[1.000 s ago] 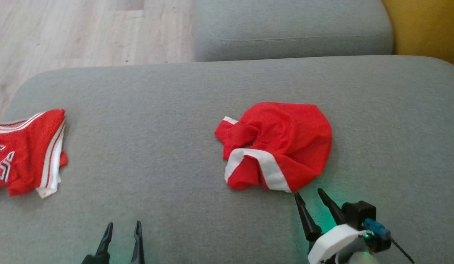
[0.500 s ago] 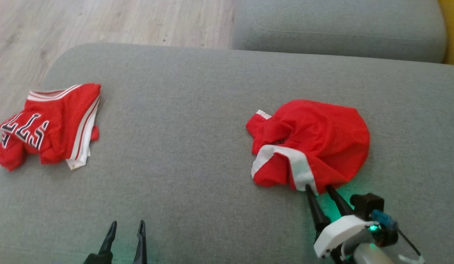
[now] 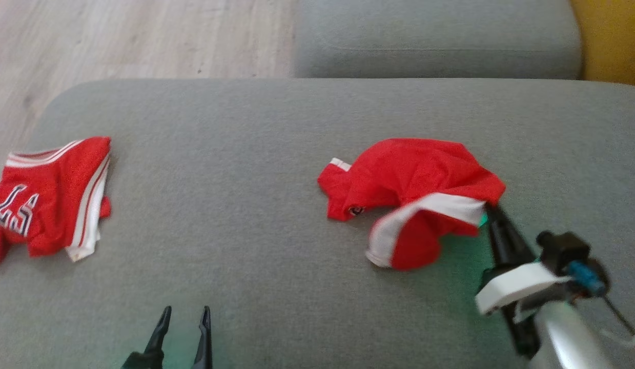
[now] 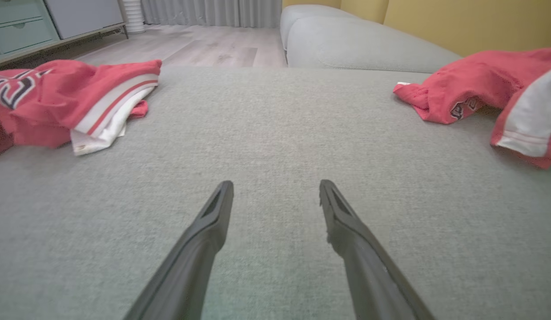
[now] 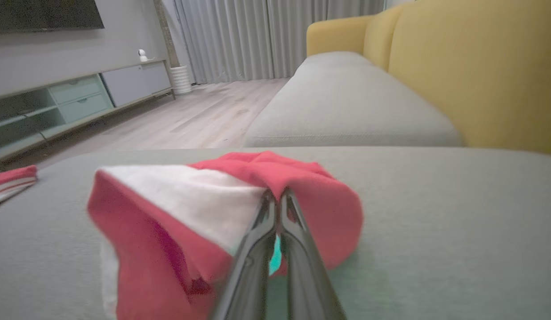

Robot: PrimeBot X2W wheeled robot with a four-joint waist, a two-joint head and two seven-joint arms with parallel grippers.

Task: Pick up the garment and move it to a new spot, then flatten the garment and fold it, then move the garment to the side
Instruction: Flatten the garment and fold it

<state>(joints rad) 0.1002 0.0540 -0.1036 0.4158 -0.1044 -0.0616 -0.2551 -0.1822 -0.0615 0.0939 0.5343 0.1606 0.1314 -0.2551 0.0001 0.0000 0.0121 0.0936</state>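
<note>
Currently in hand: the pick-up, first step of the task; the move, flattening and folding were not yet done.
Task's thing: red garment [image 3: 414,177] with a white band, right of the middle of the grey seat cushion [image 3: 245,128]; its far part lay on the cushion and its near hem was raised.
Right gripper [image 3: 489,214]: fingers pinched together on the banded hem.
Left gripper [image 3: 185,313]: fingers apart, nothing between them, near the cushion's front edge.
Left edge: a red jersey [image 3: 50,200], crumpled, well apart.
Next move: probably called for opening the right gripper and then closing it again.
</note>
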